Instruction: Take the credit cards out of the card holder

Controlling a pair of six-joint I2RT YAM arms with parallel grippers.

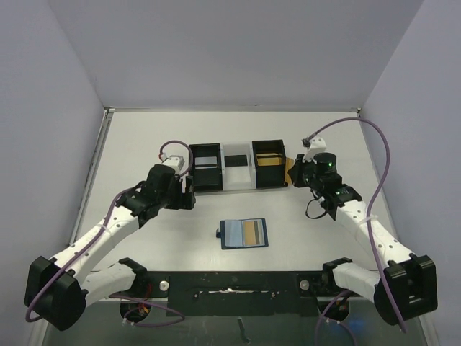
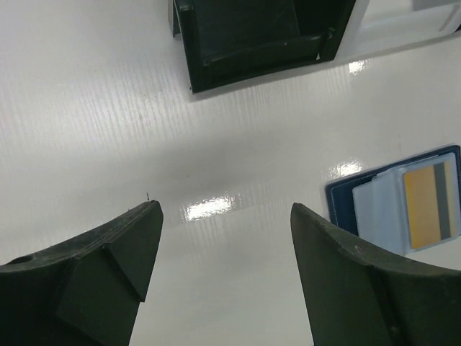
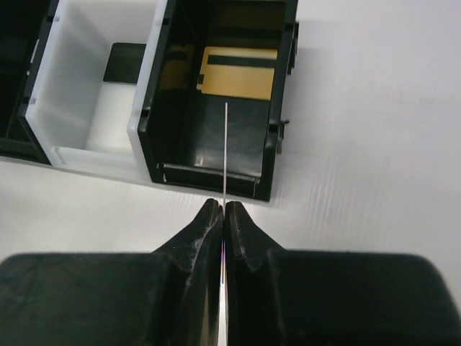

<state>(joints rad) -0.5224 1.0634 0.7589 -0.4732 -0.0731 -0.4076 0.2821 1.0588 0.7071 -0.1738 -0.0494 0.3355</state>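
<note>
The navy card holder (image 1: 232, 233) lies open on the table between the arms, also at the right edge of the left wrist view (image 2: 338, 202). A gold credit card (image 1: 253, 231) (image 2: 425, 209) and a pale one (image 2: 378, 209) sit in its slots. My right gripper (image 1: 295, 173) (image 3: 223, 204) is shut on a thin card (image 3: 225, 144), seen edge-on and pointing into the right black box (image 3: 270, 155). Another gold card (image 3: 238, 72) lies in that box. My left gripper (image 1: 189, 196) (image 2: 223, 209) is open over bare table, empty, left of the holder.
Two black boxes joined by a clear middle section (image 1: 236, 169) stand behind the holder. The left box (image 1: 205, 167) (image 2: 252, 43) is just ahead of my left gripper. A small black piece (image 3: 124, 63) lies in the clear section. White walls close in the table.
</note>
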